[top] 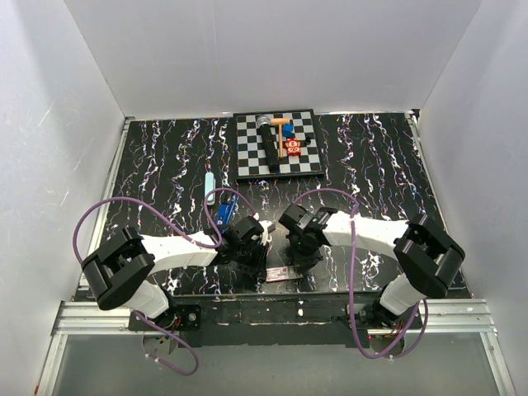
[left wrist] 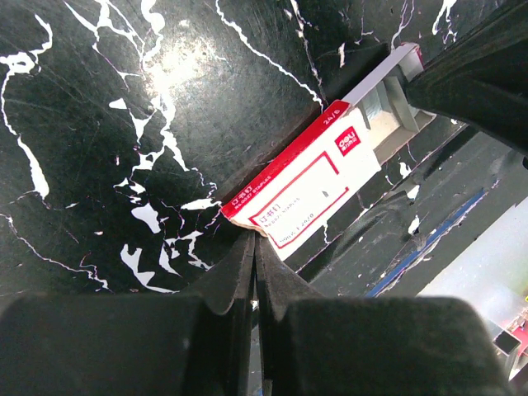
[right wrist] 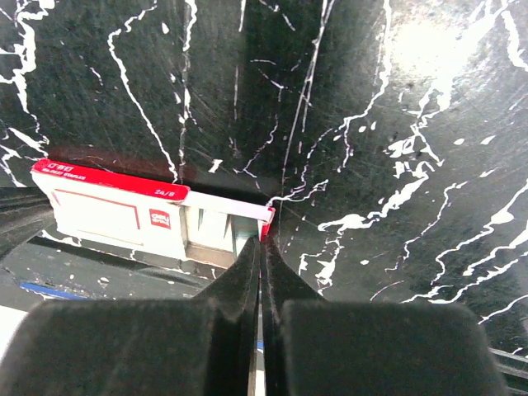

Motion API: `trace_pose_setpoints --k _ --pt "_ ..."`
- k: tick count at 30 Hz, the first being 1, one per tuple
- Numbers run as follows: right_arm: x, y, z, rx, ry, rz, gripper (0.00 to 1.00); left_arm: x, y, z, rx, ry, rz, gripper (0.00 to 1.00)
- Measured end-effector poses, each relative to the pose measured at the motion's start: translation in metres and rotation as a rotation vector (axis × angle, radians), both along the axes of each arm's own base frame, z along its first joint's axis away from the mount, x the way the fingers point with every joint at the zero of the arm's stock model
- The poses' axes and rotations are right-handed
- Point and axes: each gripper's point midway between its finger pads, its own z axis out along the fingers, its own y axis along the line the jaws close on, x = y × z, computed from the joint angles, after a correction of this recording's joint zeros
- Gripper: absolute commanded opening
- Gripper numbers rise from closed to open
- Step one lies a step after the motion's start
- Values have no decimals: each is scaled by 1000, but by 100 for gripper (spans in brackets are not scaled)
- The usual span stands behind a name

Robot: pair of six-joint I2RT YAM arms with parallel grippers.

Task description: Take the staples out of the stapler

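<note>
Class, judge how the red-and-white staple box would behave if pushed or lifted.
The staple box looks like thin card, so it probably dents under a hard pinch. Its inner tray sits partly slid out, so it may slide further if tipped. Flat-sided, it should skid rather than roll on the glossy table.

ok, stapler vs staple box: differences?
The stapler is dark blue; the staple box is red and white. The stapler lies untouched farther out; the box sits at the shut tips of the left gripper and right gripper. The box's tray is slid partway out; the stapler's state is unclear. Both lie on the table.
</note>
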Motion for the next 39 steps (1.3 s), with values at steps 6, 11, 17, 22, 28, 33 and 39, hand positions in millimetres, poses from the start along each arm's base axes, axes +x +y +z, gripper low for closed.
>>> trace_pose_setpoints --k 6,11,17,22,28,33,39 --pt "-2 5 1 17 5 -5 1 0 0 0 0 0 0 0" --pt "-2 9 2 30 10 -26 1 1 -1 0 1 0 -1 0" --pt "0 15 2 48 10 -46 1 0 -1 0 4 0 -3 0" --pt "2 18 0 41 18 -51 5 1 -1 1 10 -1 -8 0" --pt "2 19 -1 35 19 -62 17 1 -1 0 14 -2 -9 0" --pt "3 19 3 38 9 -74 28 1 -1 0 14 -2 -8 0" --pt "8 20 15 55 -28 -82 34 1 -1 0 15 -3 -8 0"
